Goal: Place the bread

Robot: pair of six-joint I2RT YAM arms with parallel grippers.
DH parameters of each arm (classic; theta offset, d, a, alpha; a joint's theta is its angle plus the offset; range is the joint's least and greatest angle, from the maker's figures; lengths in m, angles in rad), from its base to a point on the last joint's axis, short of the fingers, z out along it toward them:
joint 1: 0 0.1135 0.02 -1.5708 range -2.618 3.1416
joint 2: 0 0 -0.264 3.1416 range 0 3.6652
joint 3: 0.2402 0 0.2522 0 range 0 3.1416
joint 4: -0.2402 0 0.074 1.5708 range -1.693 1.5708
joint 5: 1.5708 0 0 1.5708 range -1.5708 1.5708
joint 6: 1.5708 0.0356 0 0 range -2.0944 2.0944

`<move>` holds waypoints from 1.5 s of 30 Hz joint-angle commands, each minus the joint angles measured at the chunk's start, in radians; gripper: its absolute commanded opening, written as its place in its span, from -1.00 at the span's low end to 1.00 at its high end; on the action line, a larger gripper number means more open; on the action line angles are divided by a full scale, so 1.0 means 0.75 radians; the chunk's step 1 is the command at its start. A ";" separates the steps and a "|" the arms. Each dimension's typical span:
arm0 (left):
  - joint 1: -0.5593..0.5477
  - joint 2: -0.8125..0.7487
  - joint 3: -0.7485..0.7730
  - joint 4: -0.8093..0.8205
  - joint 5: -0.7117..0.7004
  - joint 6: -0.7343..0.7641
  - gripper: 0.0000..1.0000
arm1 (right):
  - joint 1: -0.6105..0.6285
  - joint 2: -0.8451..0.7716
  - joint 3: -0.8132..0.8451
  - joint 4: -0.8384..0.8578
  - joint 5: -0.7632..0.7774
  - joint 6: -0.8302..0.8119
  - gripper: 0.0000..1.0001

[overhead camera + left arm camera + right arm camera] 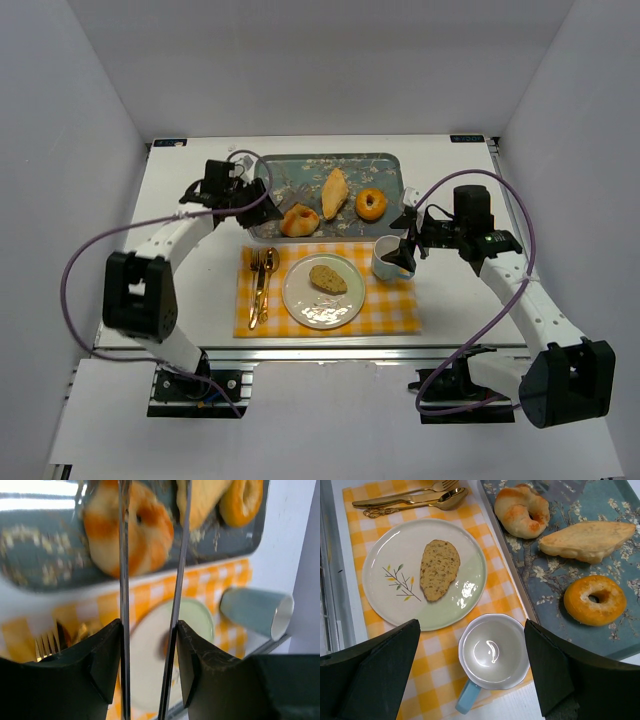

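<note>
Bread slice (328, 279) lies flat on the round plate (300, 300), slightly toward 1 o'clock of centre, so the placing step appears complete or nearly so. The plate sits mid-way on the yellow checked placemat (400, 310), with gold cutlery (262, 280) at its 9 o'clock and a blue-handled cup (388, 262) at its 2 o'clock: a table-setting layout. The floral tray (300, 165) at 12 o'clock serves as the supply area; it carries a twisted roll (299, 220), a long pastry (334, 192) and a ring doughnut (371, 204). The left gripper (252, 200) hangs at the tray's 8 o'clock corner, just beside the twisted roll. The arms of the thin tongs it holds stand a narrow gap apart with nothing between them. The right gripper (405, 245) hangs over the cup with its jaws spread wide and empty, clear of the plate. Neither tool touches the slice, which is consistent with a release already made. If the task calls for a further item, the twisted roll is the nearest candidate for the left arm.
</note>
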 commanded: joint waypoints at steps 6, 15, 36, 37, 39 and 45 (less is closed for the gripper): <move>0.024 0.310 0.356 0.184 0.250 0.025 0.11 | -0.010 -0.029 -0.015 0.046 -0.003 -0.010 0.79; 0.030 0.374 0.361 0.168 0.316 0.052 0.12 | -0.019 -0.015 -0.013 0.048 -0.005 -0.014 0.79; 0.024 0.392 0.242 0.090 0.449 0.144 -0.10 | -0.019 -0.015 -0.017 0.062 -0.012 -0.004 0.79; 0.024 0.392 0.242 0.084 0.445 0.150 -0.10 | -0.019 -0.015 -0.017 0.062 -0.012 -0.004 0.79; 0.022 0.398 0.250 0.053 0.428 0.162 -0.05 | -0.019 -0.017 -0.017 0.062 -0.012 -0.004 0.79; 0.020 0.415 0.283 0.026 0.434 0.189 0.03 | -0.017 -0.021 -0.019 0.062 -0.012 -0.002 0.79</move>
